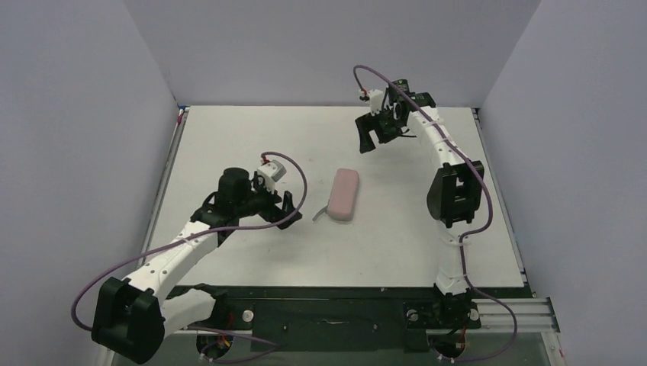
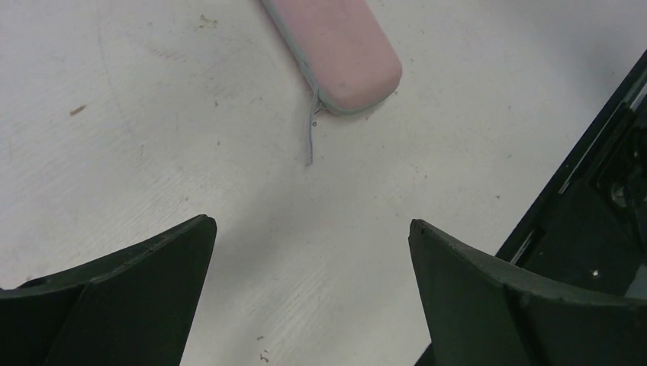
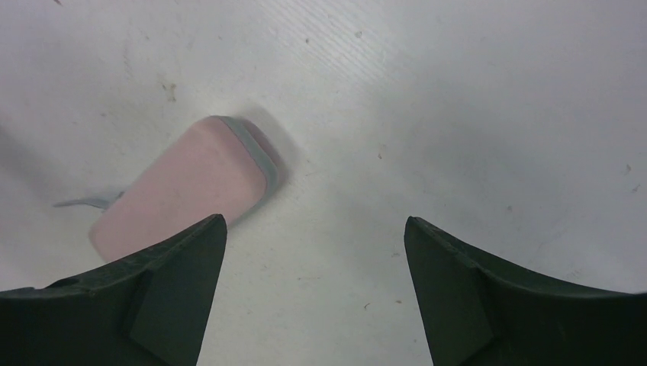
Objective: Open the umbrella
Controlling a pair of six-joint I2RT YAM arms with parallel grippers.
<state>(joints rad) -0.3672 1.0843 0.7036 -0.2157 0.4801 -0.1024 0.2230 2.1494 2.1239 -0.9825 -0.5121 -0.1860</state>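
Observation:
No umbrella shows in any view. A pale pink oblong capsule case [image 1: 342,194] lies on the white table [image 1: 252,137], with a thin grey strap [image 1: 320,212] trailing from its near end. My left gripper [image 1: 292,207] hovers just left of that end, open and empty. In the left wrist view the case [image 2: 336,46] and strap [image 2: 310,141] lie ahead of the gripper [image 2: 313,229]. My right gripper [image 1: 374,139] hangs high over the far right of the table, open and empty. The right wrist view shows the case [image 3: 183,183] below, left of the gripper [image 3: 315,225].
Grey walls close in the table at the left, back and right. A black rail [image 1: 343,293] carrying both arm bases runs along the near edge; part of it shows at the right of the left wrist view [image 2: 595,175].

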